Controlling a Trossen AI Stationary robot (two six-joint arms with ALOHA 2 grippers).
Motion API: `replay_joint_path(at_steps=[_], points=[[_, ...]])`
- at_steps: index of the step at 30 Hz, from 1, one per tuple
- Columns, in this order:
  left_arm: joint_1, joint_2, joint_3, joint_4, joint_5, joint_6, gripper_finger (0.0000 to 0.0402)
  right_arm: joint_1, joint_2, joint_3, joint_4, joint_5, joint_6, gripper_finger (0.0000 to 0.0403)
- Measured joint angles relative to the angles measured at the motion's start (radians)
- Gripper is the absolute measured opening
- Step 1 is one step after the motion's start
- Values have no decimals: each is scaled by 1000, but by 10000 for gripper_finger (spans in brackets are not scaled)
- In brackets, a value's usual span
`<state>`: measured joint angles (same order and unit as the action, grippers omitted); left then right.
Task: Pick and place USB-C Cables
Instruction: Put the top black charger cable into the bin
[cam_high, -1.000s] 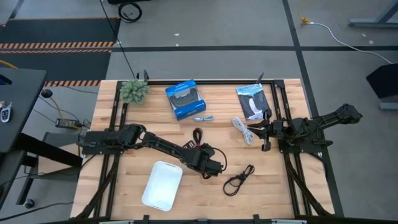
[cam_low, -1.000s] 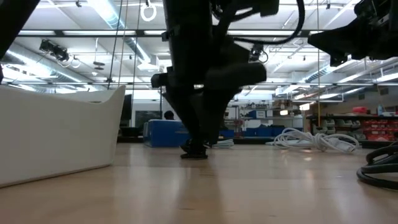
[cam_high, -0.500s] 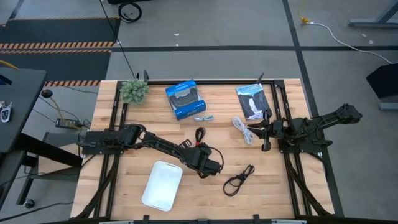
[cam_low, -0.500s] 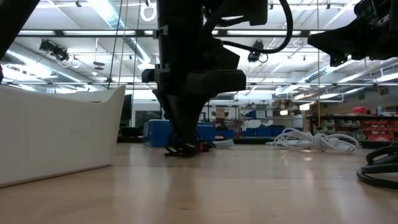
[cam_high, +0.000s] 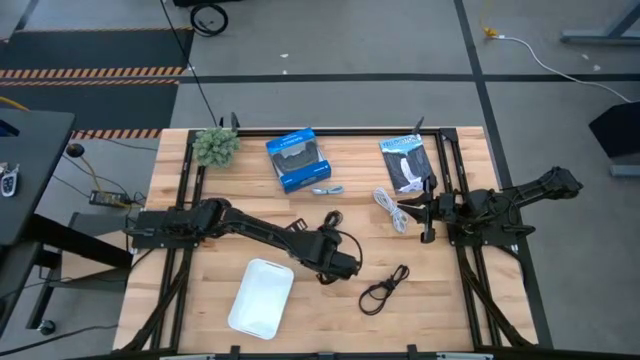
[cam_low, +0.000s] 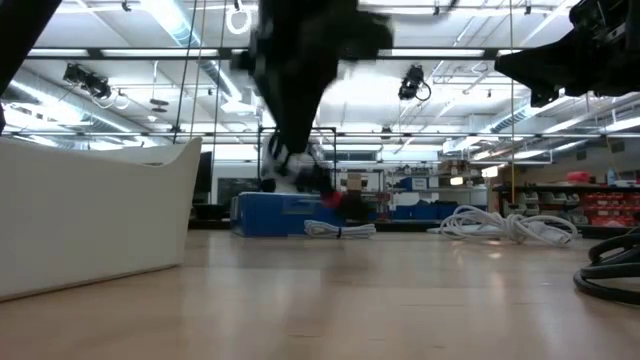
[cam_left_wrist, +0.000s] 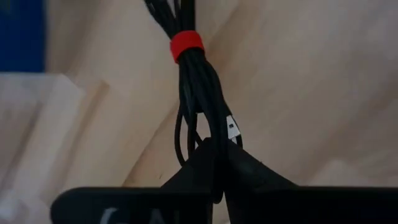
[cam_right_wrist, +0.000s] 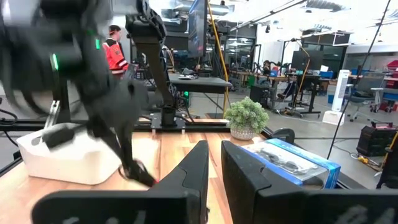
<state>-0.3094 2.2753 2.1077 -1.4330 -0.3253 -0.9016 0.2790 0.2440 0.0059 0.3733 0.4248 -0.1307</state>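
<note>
A black USB-C cable bundle with a red band (cam_left_wrist: 187, 45) sits between the fingers of my left gripper (cam_left_wrist: 214, 152), which is shut on it near the table's middle (cam_high: 335, 258). In the low view the blurred gripper (cam_low: 295, 150) is raised, with the cable (cam_low: 325, 192) below it. Another black cable (cam_high: 385, 288) lies coiled near the front. A white cable (cam_high: 392, 210) and a short pale grey cable (cam_high: 325, 190) lie farther back. My right gripper (cam_high: 424, 215) waits beside the white cable, its fingers a narrow gap apart (cam_right_wrist: 215, 152). My left gripper pinches the black bundle between its two fingers at the looped end (cam_left_wrist: 211, 140), a little way from the red band. The fingers point down from above and lie along the bundle. The cable is off the wood and hangs slanted below the fingers (cam_low: 325, 192).
A white tray (cam_high: 260, 297) stands at the front left of my left gripper. A blue box (cam_high: 297, 158), a black packet (cam_high: 405, 163) and a small plant (cam_high: 215, 147) stand along the far edge. Bare wood lies between the tray and the coiled black cable.
My left gripper has shut on the red-banded black cable and gone up. The cable, which lay on the table, is now lifted off the wood and hangs below the fingers.
</note>
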Motion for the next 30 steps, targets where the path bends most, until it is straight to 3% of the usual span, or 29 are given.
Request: replay_joint_path(at_steps=[3, 6, 11, 18, 23, 28, 30], points=[[-16, -4, 148, -98, 12, 0, 19, 0, 0, 0, 0, 0, 0, 50], [-44, -12, 251, -136, 100, 43, 25, 0, 0, 0, 0, 0, 0, 50], [-104, -105, 216, -98, 350, 44, 22, 0, 0, 0, -1, 0, 0, 50], [-233, -167, 214, -137, 480, -107, 23, 0, 0, 0, 9, 0, 0, 50], [-332, -206, 216, -137, 426, -247, 20, 0, 0, 0, 16, 0, 0, 50], [-437, -216, 206, -136, 240, -348, 21, 0, 0, 0, 16, 0, 0, 50], [-463, -217, 163, -138, 219, -413, 21, 0, 0, 0, 18, 0, 0, 50]])
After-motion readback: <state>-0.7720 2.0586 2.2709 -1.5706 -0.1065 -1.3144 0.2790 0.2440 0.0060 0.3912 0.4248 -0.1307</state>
